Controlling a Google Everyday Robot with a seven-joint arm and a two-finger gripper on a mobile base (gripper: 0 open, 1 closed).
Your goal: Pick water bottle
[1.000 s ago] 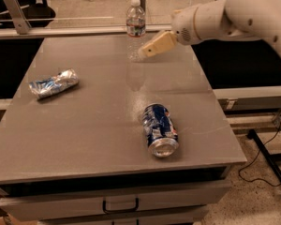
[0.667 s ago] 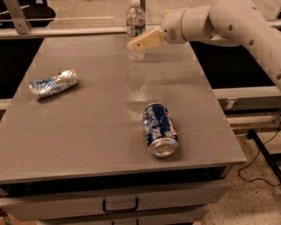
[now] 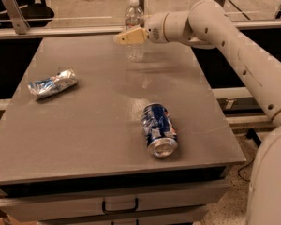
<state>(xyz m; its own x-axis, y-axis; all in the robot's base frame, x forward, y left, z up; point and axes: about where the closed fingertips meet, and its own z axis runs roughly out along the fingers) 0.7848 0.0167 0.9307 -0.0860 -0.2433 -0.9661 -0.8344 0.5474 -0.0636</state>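
The water bottle (image 3: 134,28) stands upright at the far edge of the grey table (image 3: 93,125), clear with a white cap and a dark label band. My gripper (image 3: 125,38) reaches in from the right on the white arm (image 3: 215,27). Its tan fingers (image 3: 131,36) lie across the front of the bottle's middle, pointing left and hiding part of the bottle's body.
A blue soda can (image 3: 158,129) lies on its side at the table's middle right. A crushed silver-blue can (image 3: 53,83) lies at the left. A rail and glass panel run behind the table. A drawer handle (image 3: 120,205) shows below the front edge.
My gripper has moved left along the far edge, from right of the bottle to directly in front of its middle. The bottle and both cans have not moved.
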